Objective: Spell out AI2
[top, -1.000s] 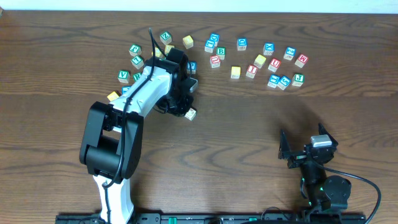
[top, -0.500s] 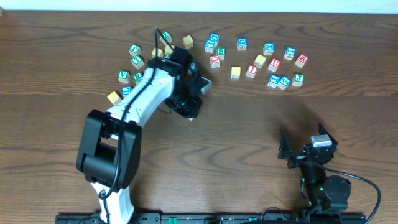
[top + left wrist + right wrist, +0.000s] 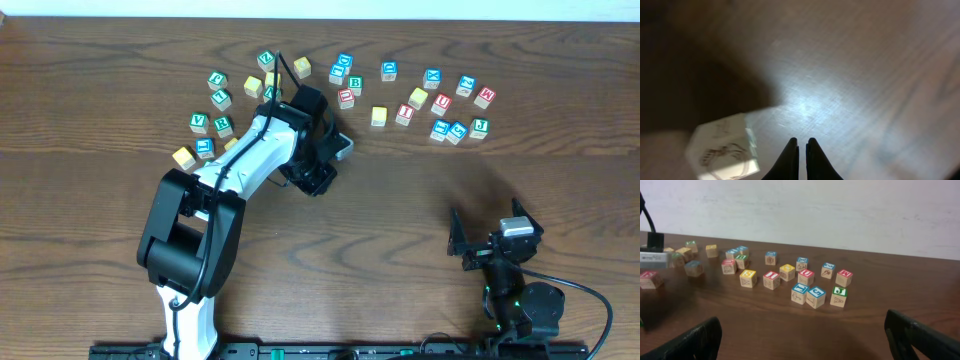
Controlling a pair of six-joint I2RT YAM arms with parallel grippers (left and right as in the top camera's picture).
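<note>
Several wooden letter blocks lie scattered along the back of the table, among them a red-edged I block [image 3: 404,113], also in the right wrist view [image 3: 771,279]. My left gripper [image 3: 322,176] is low over the table, right of the left block cluster. In the left wrist view its fingers [image 3: 801,143] are shut with nothing between them. A pale block [image 3: 722,148] with a line drawing lies just left of the fingers, apart from them. My right gripper [image 3: 494,243] is open and empty near the front right [image 3: 805,336].
A left cluster of green, blue and yellow blocks [image 3: 221,97] lies behind the left arm. A right cluster [image 3: 457,130] lies at the back right, also in the right wrist view [image 3: 816,296]. Bare wood lies between the two arms.
My left arm has swung to the right. The pale block seen by its fingertips in the overhead view is now hidden under the gripper. The right arm has not moved.
</note>
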